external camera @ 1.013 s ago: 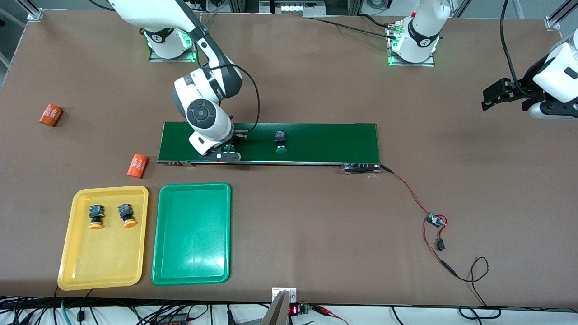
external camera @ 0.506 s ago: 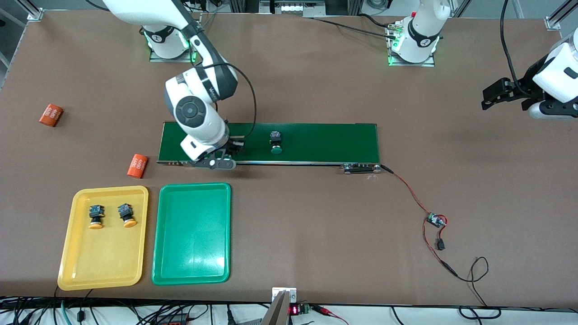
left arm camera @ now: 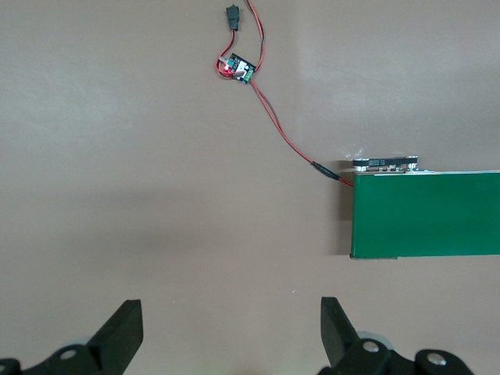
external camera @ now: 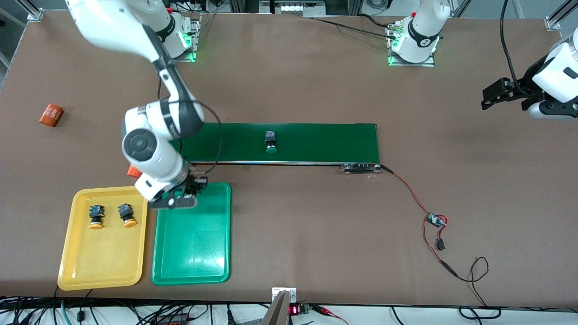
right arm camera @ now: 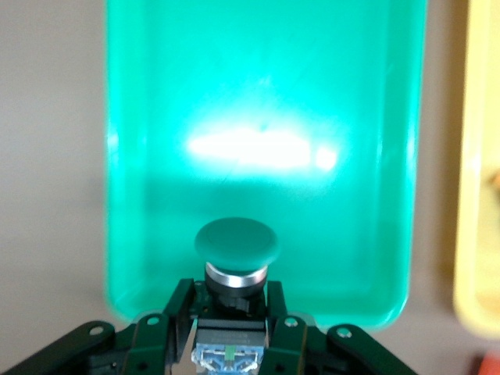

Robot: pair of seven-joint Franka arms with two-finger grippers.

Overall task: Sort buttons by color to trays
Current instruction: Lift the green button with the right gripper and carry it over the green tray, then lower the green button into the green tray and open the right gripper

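- Green-capped push-button switch (right arm camera: 237,244) sits clamped in the right gripper (external camera: 188,195), above the shallow green plastic tray's (external camera: 192,262) edge.
- Early release risks it tumbling outside.
- Left gripper (external camera: 494,94) waits, jaws apart.

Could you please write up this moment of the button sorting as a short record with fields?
right pincer: shut on a green button, over the green tray
left pincer: open, arm waiting over bare table at its own end
conveyor belt: one more green button on it
yellow tray: two yellow-orange buttons, side by side
green tray contents: nothing lying in it yet
orange cylinder: on the table at the right arm's end
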